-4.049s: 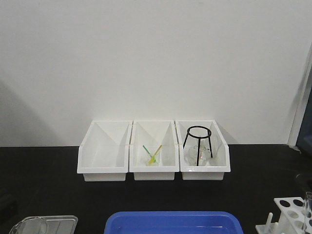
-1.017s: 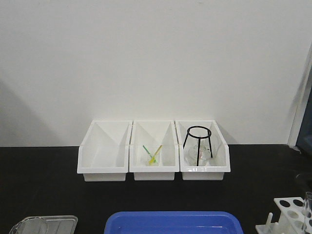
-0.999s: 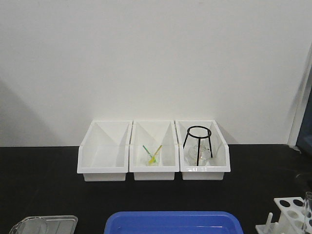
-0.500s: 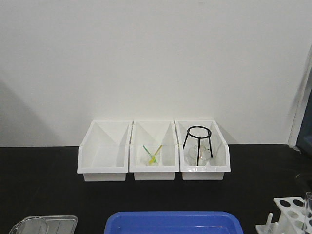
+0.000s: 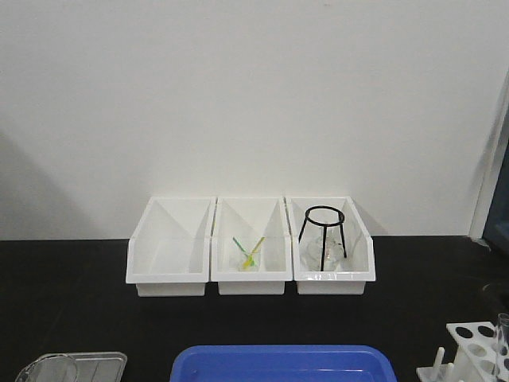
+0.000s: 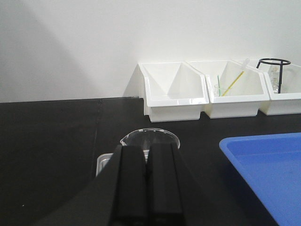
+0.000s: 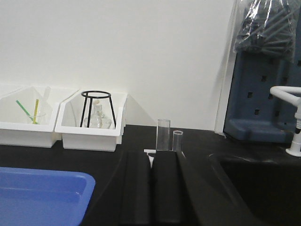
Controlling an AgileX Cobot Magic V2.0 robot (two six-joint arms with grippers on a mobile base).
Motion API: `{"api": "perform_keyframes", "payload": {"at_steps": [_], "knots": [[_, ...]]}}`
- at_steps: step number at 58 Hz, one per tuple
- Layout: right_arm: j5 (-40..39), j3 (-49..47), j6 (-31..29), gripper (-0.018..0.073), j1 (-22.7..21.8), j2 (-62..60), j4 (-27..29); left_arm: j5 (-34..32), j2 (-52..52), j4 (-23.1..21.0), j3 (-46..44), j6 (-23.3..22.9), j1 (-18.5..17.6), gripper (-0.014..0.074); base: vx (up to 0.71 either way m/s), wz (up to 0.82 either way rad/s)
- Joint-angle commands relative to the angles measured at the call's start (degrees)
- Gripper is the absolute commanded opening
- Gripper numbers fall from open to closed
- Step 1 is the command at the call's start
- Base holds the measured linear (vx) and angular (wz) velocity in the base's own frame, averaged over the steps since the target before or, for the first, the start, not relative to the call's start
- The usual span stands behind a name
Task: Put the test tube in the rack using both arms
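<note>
White rack (image 5: 472, 348) (black holes), blue tray (image 5: 282, 364).

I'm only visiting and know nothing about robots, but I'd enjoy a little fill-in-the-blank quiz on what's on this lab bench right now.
1. Against the wall stand ___ white bins in a row.
2. The black wire tripod stands in the ___ bin, seen from the front.
3. The tray at the near edge is ___ in colour.
4. The jaws of the left gripper are ___.

Missing words: three; right-hand; blue; shut

White wall (image 5: 254, 95) behind black countertop (image 5: 71, 302)
</note>
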Motion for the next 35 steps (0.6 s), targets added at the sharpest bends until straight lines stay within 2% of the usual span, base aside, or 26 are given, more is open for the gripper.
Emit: {"api": "perform_keyframes", "payload": {"at_steps": [1, 4, 35], "knots": [[-4.25, 0.45, -5.98, -0.0011, 0.07, -1.06, 6.25, -4.76, -0.98, -0.51, 0.25, -0.47, -0.05, -0.0003, 0.00, 0.00], [-3.08, 0.40, -6.98, -0.0011, 0.07, -1.06, 7.40, -4.76, -0.98, -0.51, 0.25, -0.47, -0.05, -0.0003, 0.00, 0.00], [-3.11, 0.40, -7.00, -0.0011, 0.07, -1.06, 6.44, -4.76, -0.98, -0.51, 0.25, -0.47, -0.05, -0.0003, 0.00, 0.00]]}}
